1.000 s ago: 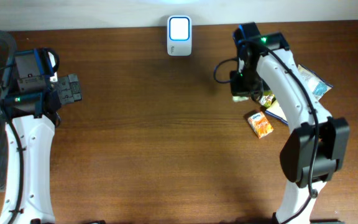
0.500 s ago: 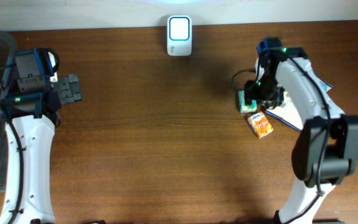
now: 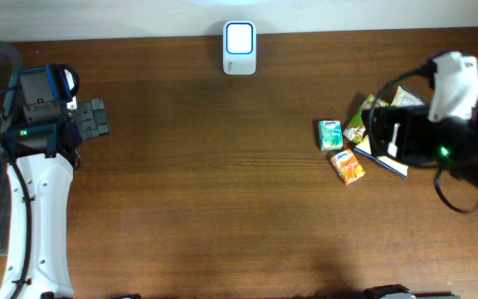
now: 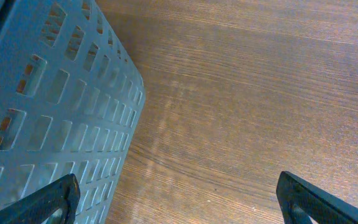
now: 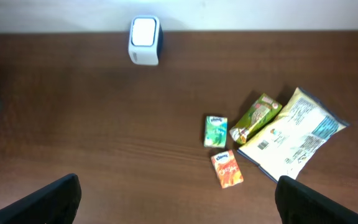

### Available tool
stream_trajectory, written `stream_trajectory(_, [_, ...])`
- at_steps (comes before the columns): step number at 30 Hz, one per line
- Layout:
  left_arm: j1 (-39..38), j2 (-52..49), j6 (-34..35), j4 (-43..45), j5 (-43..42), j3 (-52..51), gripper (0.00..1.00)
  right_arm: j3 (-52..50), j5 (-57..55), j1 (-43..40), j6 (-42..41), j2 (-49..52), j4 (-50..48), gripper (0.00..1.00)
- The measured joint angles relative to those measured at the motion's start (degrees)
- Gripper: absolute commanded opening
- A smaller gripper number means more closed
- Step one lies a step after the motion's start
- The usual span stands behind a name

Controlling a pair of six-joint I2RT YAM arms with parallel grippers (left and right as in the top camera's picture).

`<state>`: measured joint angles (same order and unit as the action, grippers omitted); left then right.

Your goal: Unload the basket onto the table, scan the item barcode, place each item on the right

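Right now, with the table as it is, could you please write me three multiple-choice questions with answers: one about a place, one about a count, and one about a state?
1. Where does the green pack lie in relation to the orange pack?
A. on top of it
B. far away across the table
C. close beside it, on the table

2. How many packaged items lie on the table?
A. two
B. four
C. seven

3. How do the fingers of the right gripper stand?
A. wide apart, nothing between them
B. shut on the green pack
C. shut on the orange pack

Answers:
1 C: both packs lie flat on the wood as neighbours.
2 B: green pack, orange pack, green pouch and white bag.
3 A: the right wrist view shows one finger at each lower corner, with bare space between.
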<state>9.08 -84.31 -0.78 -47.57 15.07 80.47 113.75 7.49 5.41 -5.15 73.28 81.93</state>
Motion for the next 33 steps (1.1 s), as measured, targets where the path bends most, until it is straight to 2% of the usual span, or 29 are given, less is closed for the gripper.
stream_trajectory(17, [0.0,0.0,0.0,0.0,0.0,0.0,0.99,-1.8,0.0,0.0,0.4,-6.9,-0.6,0.99])
stream_trajectory(21, [0.0,0.0,0.0,0.0,0.0,0.0,0.99,-11.3,-0.1,0.0,0.4,-15.3,-6.6,0.99])
stream_trajectory(33, [0.0,0.0,0.0,0.0,0.0,0.0,0.99,-57.8,-0.1,-7.2,0.4,-47.7,-48.5,0.99])
